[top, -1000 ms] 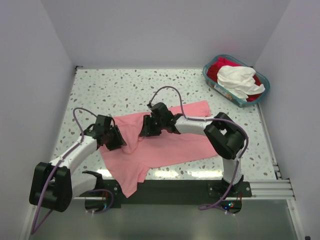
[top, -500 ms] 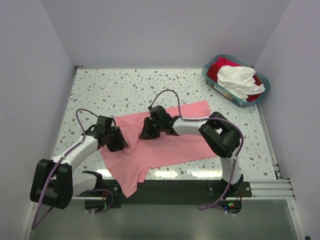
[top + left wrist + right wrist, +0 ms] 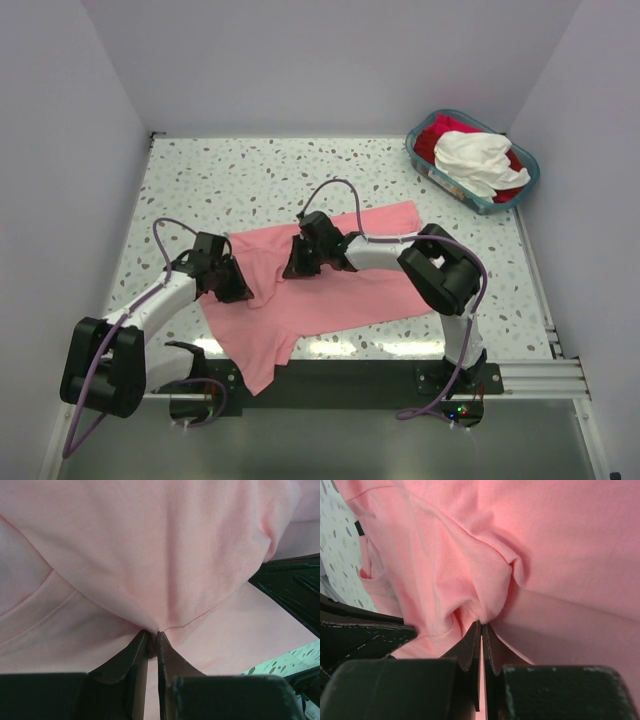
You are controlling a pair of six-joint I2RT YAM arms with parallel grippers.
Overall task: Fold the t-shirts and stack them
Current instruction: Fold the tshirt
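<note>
White tabletop [image 3: 250,175] flecked with dark speckles, boxed in by plain pale lilac walls [image 3: 300,60]. Spread crumpled over the middle and near part of it, a salmon-pink short-sleeved cloth t-shirt [image 3: 340,290]. One corner stretched toward the far right, another trailing over the near edge onto the dark mounting rail [image 3: 350,372]. Bunched into soft ridges between the two grippers, flatter toward the right. Small dark neck tag [image 3: 359,528] showing at the shirt's edge in the right wrist view, next to a strip of bare speckled surface.

Left gripper [image 3: 238,290] down on the shirt's left side, on a white arm with a looping purple cable. Seen from its wrist camera, dark fingers [image 3: 137,650] pressed together on a pinch of pink cloth, just beside a stitched hem line, with fabric filling nearly the whole view.

Right gripper [image 3: 292,266] down near the shirt's middle, close to the right of the left one. Fingers [image 3: 470,645] closed tight on a puckered fold of the same shirt, cloth gathered into deep creases above the tips.

Well apart, in the far right corner of the table, a teal-blue plastic basket [image 3: 445,185]. Inside it, a crumpled white t-shirt [image 3: 478,160] heaped on top of red t-shirt cloth [image 3: 430,138].
</note>
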